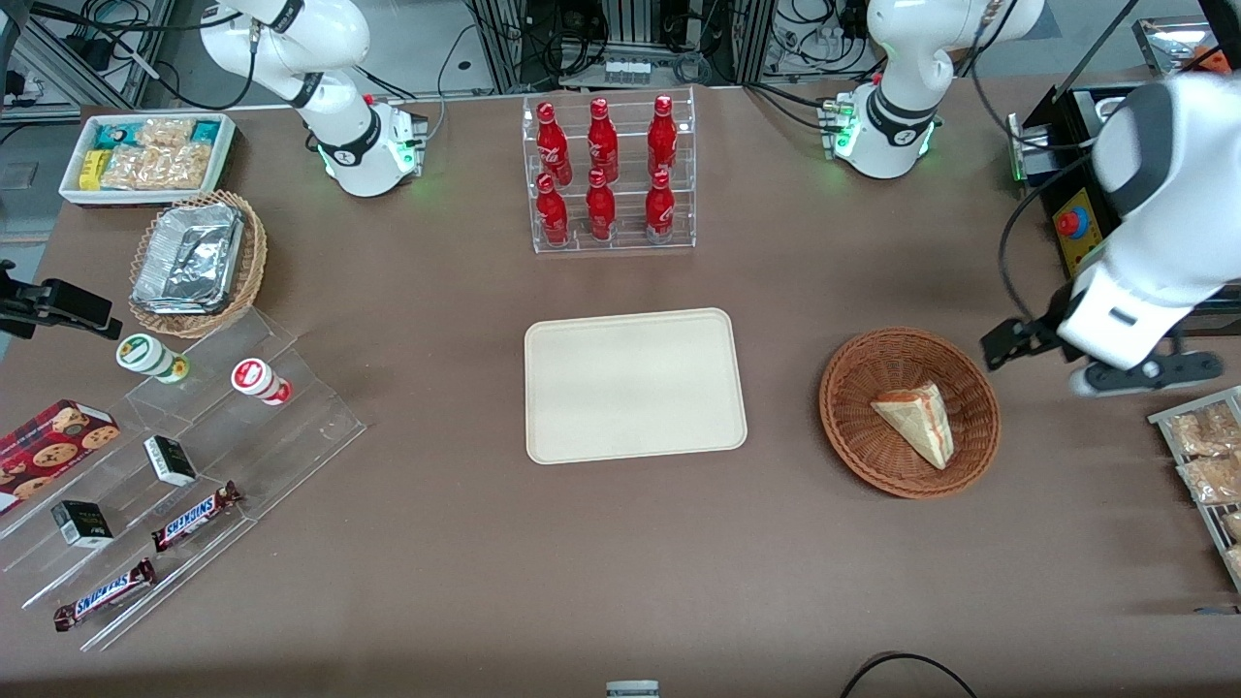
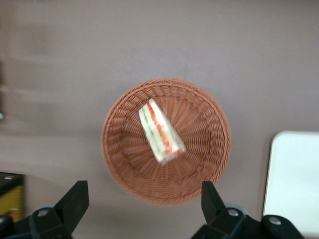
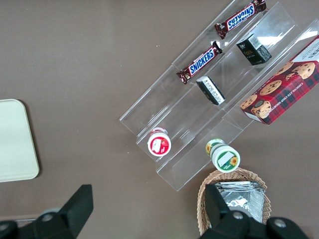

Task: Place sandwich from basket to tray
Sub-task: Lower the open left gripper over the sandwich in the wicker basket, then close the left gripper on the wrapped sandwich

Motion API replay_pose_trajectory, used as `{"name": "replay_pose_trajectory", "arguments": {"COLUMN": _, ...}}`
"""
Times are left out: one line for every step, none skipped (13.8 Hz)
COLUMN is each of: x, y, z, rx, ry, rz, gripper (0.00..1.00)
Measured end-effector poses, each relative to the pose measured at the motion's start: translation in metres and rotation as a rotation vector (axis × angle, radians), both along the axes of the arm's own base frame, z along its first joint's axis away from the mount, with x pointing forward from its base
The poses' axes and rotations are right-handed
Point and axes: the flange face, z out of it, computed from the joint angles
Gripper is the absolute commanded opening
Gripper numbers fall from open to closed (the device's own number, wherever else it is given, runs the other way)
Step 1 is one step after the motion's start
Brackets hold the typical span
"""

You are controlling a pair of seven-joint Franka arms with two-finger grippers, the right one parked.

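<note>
The sandwich [image 1: 919, 422], a pale bread wedge with red and green filling on its edge, lies in the round reddish-brown wicker basket [image 1: 853, 427]. The left wrist view looks down on the same sandwich [image 2: 160, 132] inside the basket [image 2: 209, 164]. My gripper [image 1: 1088, 363] hangs above the table beside the basket, toward the working arm's end, not over it. Its fingers [image 2: 75, 200] stand wide apart and open, the gripper [image 2: 143, 201] holding nothing. The cream tray [image 1: 635, 385] lies flat and bare at mid-table, beside the basket; its corner [image 2: 294, 184] shows in the wrist view.
A clear rack of red bottles [image 1: 609, 174] stands farther from the front camera than the tray. A wire rack of bagged snacks [image 1: 1207, 465] sits close beside my gripper at the table's edge. Acrylic shelves with snacks [image 1: 175, 485] and a foil-lined basket [image 1: 199, 264] lie toward the parked arm's end.
</note>
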Motion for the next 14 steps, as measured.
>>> {"name": "replay_pose_trajectory", "arguments": {"x": -0.002, "y": -0.001, "z": -0.020, "rx": -0.008, "ry": -0.018, "rz": 0.081, "gripper": 1.00}}
{"name": "replay_pose_trajectory", "arguments": {"x": -0.005, "y": -0.002, "z": -0.039, "rx": -0.018, "ry": -0.041, "rz": 0.159, "gripper": 1.00}}
{"name": "replay_pose_trajectory", "arguments": {"x": -0.009, "y": -0.004, "z": -0.057, "rx": -0.030, "ry": -0.063, "rz": 0.227, "gripper": 1.00}}
{"name": "replay_pose_trajectory", "arguments": {"x": -0.014, "y": -0.005, "z": -0.075, "rx": -0.041, "ry": -0.081, "rz": 0.291, "gripper": 1.00}}
{"name": "replay_pose_trajectory", "arguments": {"x": -0.020, "y": -0.006, "z": -0.092, "rx": -0.051, "ry": -0.091, "rz": 0.352, "gripper": 1.00}}
{"name": "replay_pose_trajectory", "arguments": {"x": -0.027, "y": -0.006, "z": -0.107, "rx": -0.056, "ry": -0.089, "rz": 0.395, "gripper": 1.00}}
{"name": "replay_pose_trajectory", "arguments": {"x": -0.032, "y": -0.007, "z": -0.119, "rx": -0.057, "ry": -0.078, "rz": 0.421, "gripper": 1.00}}
{"name": "replay_pose_trajectory", "arguments": {"x": -0.035, "y": -0.009, "z": -0.129, "rx": -0.055, "ry": -0.061, "rz": 0.439, "gripper": 1.00}}
{"name": "replay_pose_trajectory", "arguments": {"x": -0.037, "y": -0.010, "z": -0.139, "rx": -0.051, "ry": -0.042, "rz": 0.450, "gripper": 1.00}}
{"name": "replay_pose_trajectory", "arguments": {"x": -0.039, "y": -0.011, "z": -0.149, "rx": -0.048, "ry": -0.025, "rz": 0.456, "gripper": 1.00}}
{"name": "replay_pose_trajectory", "arguments": {"x": -0.039, "y": -0.011, "z": -0.160, "rx": -0.047, "ry": -0.017, "rz": 0.459, "gripper": 1.00}}
{"name": "replay_pose_trajectory", "arguments": {"x": -0.039, "y": -0.012, "z": -0.171, "rx": -0.048, "ry": -0.011, "rz": 0.461, "gripper": 1.00}}
{"name": "replay_pose_trajectory", "arguments": {"x": -0.039, "y": -0.012, "z": -0.181, "rx": -0.047, "ry": -0.001, "rz": 0.463, "gripper": 1.00}}
{"name": "replay_pose_trajectory", "arguments": {"x": -0.039, "y": -0.012, "z": -0.190, "rx": -0.045, "ry": 0.011, "rz": 0.465, "gripper": 1.00}}
